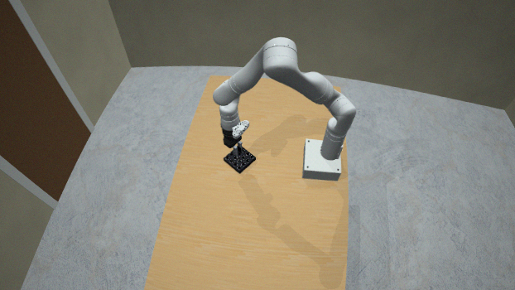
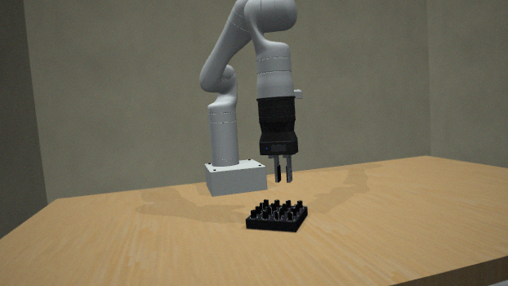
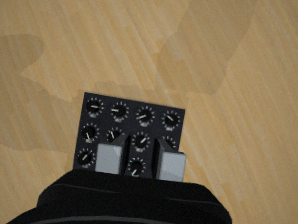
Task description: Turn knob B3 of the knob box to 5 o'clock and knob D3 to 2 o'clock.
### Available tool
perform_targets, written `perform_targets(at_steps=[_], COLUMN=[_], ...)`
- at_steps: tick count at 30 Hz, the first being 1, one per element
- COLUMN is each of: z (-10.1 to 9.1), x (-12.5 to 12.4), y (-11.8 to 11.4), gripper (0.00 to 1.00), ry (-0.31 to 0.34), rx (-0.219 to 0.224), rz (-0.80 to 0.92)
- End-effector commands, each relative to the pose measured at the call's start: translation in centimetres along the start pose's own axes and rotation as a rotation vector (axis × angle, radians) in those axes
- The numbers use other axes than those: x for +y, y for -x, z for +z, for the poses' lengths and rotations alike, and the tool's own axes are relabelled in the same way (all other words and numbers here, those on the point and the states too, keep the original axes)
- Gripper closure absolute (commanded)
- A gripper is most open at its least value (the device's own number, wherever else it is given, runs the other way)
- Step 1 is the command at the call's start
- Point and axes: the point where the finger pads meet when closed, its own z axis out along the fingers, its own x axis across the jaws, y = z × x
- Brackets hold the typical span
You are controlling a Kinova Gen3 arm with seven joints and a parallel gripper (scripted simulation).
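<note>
The black knob box (image 1: 240, 170) (image 2: 271, 224) (image 3: 132, 104) stands on the table. In the wrist view its printed names lie below the knobs, so row A is the top row. Knob B3 (image 3: 140, 141) shows between the fingers, its white line pointing up and right, roughly 1 to 2 o'clock. Knob C3 (image 3: 136, 167) shows below it, its line pointing down and left. Knob D3 and the rest of row D are hidden by the gripper body. My gripper (image 1: 238, 153) (image 2: 283, 180) (image 3: 141, 151) is partly open and empty, pointing down above the box, clear of the knobs.
Neighbouring knobs B2 (image 3: 114, 135) and B4 (image 3: 171, 145) are partly covered by the fingers; C2 and C4 are hidden. Row A shows fully. The arm's pale base block (image 1: 322, 174) (image 2: 238, 180) stands on the table (image 1: 248, 248) (image 2: 143, 253), away from the box.
</note>
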Motion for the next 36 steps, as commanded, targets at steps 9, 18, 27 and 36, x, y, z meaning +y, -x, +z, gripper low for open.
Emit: perform_targets(at_steps=[9,18,27,36], z=[-0.06,-0.06,0.06,0.51], x=[0.04,0.04,0.04,0.04], y=[-0.04,-0.04,-0.03,-0.03], gripper=[0.54,0.54,0.54,0.54], ry=[0.001,0.001,0.001,0.001], rx=[0.001,0.001,0.001,0.001], rz=[0.0,0.0,0.0,0.0])
